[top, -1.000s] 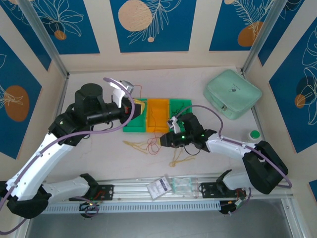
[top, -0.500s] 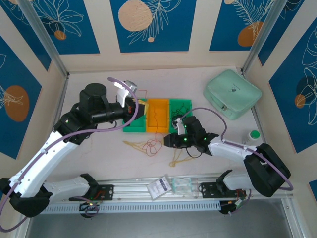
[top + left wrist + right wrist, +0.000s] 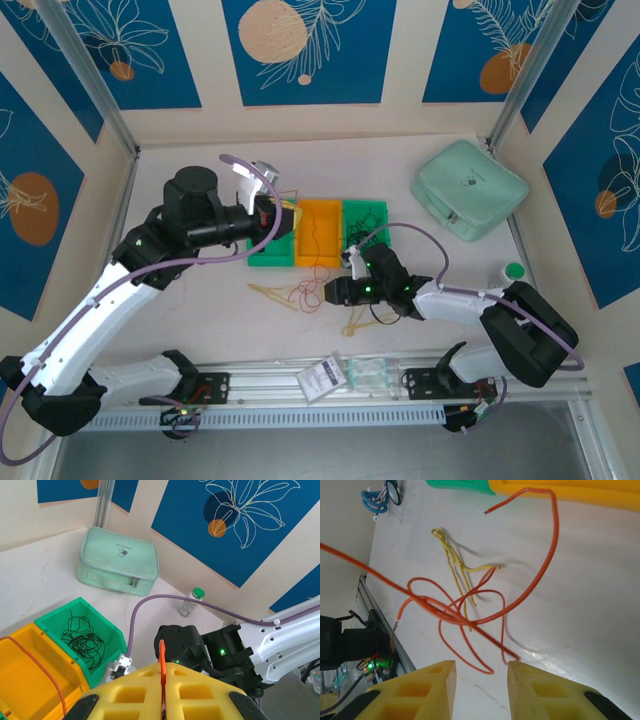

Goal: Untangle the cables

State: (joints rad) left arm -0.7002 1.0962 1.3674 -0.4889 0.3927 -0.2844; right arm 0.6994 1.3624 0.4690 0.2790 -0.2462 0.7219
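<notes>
Inside the green bin [image 3: 109,630] lie coiled dark cables [image 3: 84,642].

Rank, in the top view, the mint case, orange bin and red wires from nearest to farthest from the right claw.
1. Red wires, just left of the right claw.
2. Orange bin, behind it.
3. Mint case, far back right.

Red wires [image 3: 447,616], pale yellow wires [image 3: 459,566], black wires [image 3: 85,642]. Green bin [image 3: 112,632], orange bin [image 3: 318,215]. Mint case [image 3: 117,557]. Blue wall panels [image 3: 185,510]: white flowers [image 3: 250,502], orange dots [image 3: 217,527].
</notes>
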